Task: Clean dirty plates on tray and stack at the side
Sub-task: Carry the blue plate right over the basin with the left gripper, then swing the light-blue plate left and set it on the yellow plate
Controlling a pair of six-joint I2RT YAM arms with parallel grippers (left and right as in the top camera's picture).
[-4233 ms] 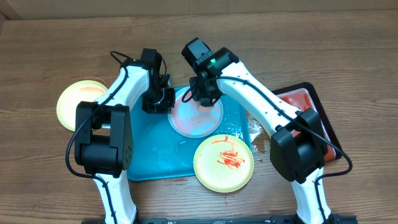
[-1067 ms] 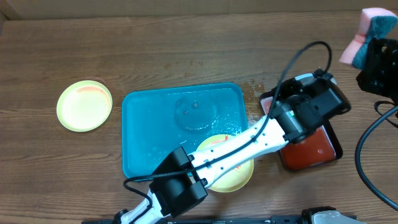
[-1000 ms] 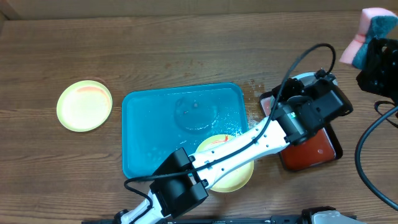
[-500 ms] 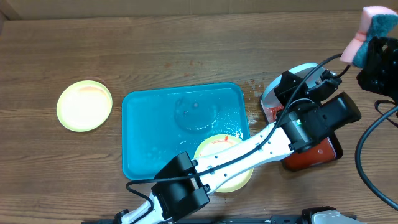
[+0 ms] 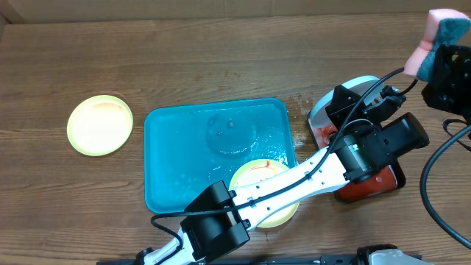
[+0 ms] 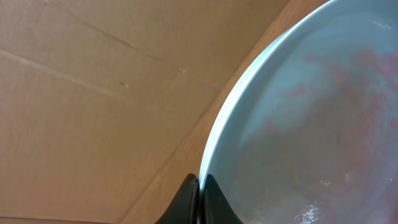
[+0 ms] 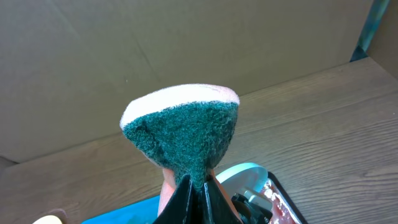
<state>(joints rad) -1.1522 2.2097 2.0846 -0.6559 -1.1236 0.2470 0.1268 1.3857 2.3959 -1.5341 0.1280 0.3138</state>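
Observation:
My left gripper (image 5: 341, 103) is shut on the rim of the light blue plate (image 5: 363, 81) and holds it tilted over the black tray. In the left wrist view the jaws (image 6: 200, 188) pinch the plate's edge (image 6: 311, 124), which carries a faint red film. My right gripper (image 5: 441, 55) is raised at the far right, shut on a pink and green sponge (image 5: 438, 29), also seen in the right wrist view (image 7: 183, 127). A sauce-smeared yellow plate (image 5: 257, 177) sits at the turquoise tray's (image 5: 184, 154) front right corner, partly under my left arm. Another yellow plate (image 5: 99, 125) lies on the table at the left.
A black tray of red liquid (image 5: 383, 177) sits right of the turquoise tray, under the left gripper. Water drops dot the table between them (image 5: 300, 110). A cardboard wall stands behind the table (image 7: 186, 43).
The blue plate has left the turquoise tray; my left arm carried it right, over the black tray, and tilted it. The right gripper with the sponge rose to the far right.

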